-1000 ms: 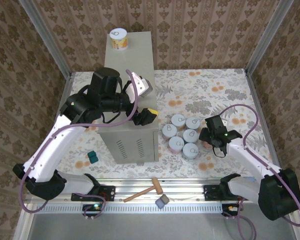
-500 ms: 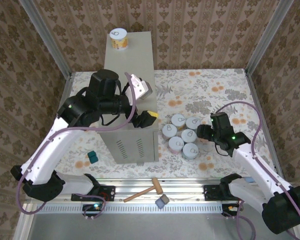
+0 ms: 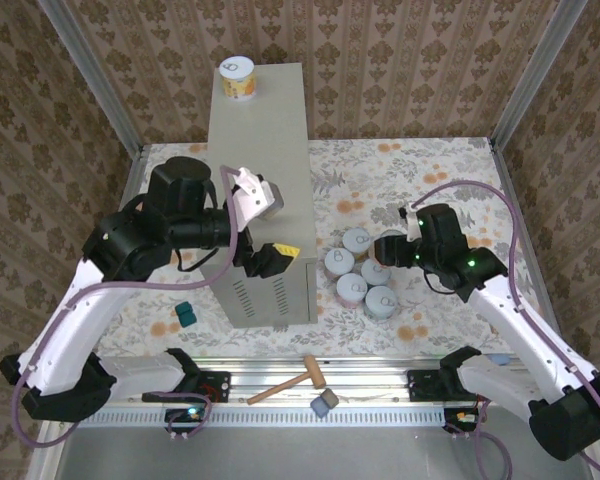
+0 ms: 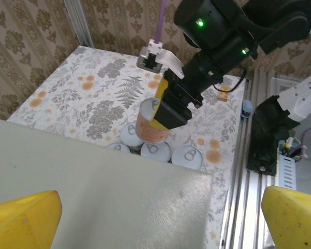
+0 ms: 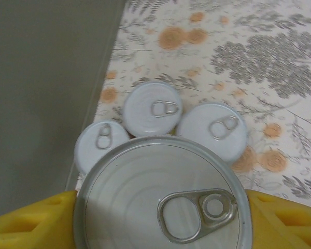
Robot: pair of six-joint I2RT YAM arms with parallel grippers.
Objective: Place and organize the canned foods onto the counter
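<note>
The counter [image 3: 261, 150] is a tall beige box; one yellow-labelled can [image 3: 239, 77] stands at its far end. My left gripper [image 3: 265, 228] hovers open over the near end, and its yellow fingertips [image 4: 22, 218] are spread wide above the flat top [image 4: 93, 192]. My right gripper [image 3: 390, 248] is shut on an orange-labelled can [image 4: 153, 126], held above the others with yellow pads [image 5: 31, 220] on both sides of its lid [image 5: 163, 194]. Several cans [image 3: 352, 288] cluster on the floral floor right of the counter, and three lids [image 5: 152, 109] lie below the held can.
A wooden mallet [image 3: 292, 382] and a grey block [image 3: 325, 403] lie on the metal rail at the near edge. A teal block [image 3: 184, 315] sits left of the counter. Patterned walls and metal posts close in the floor.
My right gripper has risen with the can and moved left toward the counter. My left gripper has drawn back left and nearer along the counter top, still open.
</note>
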